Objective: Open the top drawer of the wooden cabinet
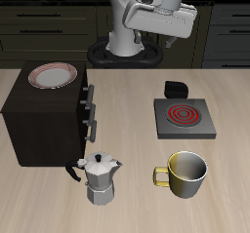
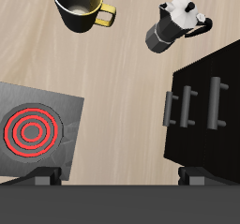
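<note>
Item 1: boxy, very dark brown wooden cabinet (image 1: 44,120), the largest thing on the light wood-grain table (image 1: 127,203), standing at one side of it. Its handled face (image 2: 202,106) carries 3 stacked drawers with small grey bar handles. The top drawer (image 1: 86,91), uppermost of the 3, sits flush with the 2 below it, closed.

Item 2: round plate with a reddish rim and pale centre (image 1: 53,76), resting on the cabinet's top.

Item 3: silver metal moka pot with a black handle (image 1: 100,178), upright on the table just beside the cabinet's front corner, near the table's front edge.

Item 4: yellow-olive mug with a dark interior (image 1: 185,174), upright, beside the moka pot and apart from it.

Item 5: flat grey stove plate with a red spiral coil (image 1: 183,118), farther back than the mug, facing the cabinet's drawers across bare table. A small black object (image 1: 175,88) lies just behind it.

Item 6: white 2-finger gripper (image 1: 156,5), held high above the table's back, well apart from the cabinet. Both fingers show in the wrist view; the fingers are wide apart.
</note>
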Motion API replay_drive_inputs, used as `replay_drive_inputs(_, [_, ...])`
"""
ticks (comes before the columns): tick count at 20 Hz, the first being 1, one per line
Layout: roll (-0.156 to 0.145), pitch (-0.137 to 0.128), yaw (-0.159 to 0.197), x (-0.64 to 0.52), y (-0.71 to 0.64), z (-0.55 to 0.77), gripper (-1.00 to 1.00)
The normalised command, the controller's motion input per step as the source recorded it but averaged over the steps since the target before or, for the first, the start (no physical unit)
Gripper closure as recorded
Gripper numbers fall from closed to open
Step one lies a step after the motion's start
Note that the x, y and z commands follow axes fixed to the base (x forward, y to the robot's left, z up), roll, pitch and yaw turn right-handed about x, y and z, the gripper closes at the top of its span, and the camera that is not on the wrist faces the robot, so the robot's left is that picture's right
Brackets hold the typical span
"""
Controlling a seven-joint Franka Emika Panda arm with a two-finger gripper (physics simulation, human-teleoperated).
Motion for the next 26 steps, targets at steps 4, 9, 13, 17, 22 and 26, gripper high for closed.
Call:
replay_drive_inputs(4, [-0.104,-0.033,0.065,0.29,0.41,-0.09,-1.0])
replay_drive_inputs(9, [-0.091,-0.037,0.026,0.18,0.21,0.03,-1.0])
replay_drive_inputs(13, [-0.108,0.003,0.007,0.17,0.04,-0.1,-1.0])
replay_drive_inputs(17, [-0.131,0.002,-0.004,0.1,-0.08,-0.06,-1.0])
replay_drive_inputs(22, [-0.129,-0.018,-0.021,0.19,-0.15,0.04,-1.0])
replay_drive_inputs(26, [-0.13,0.028,-0.073,0.18,-0.23,-0.02,-1.0])
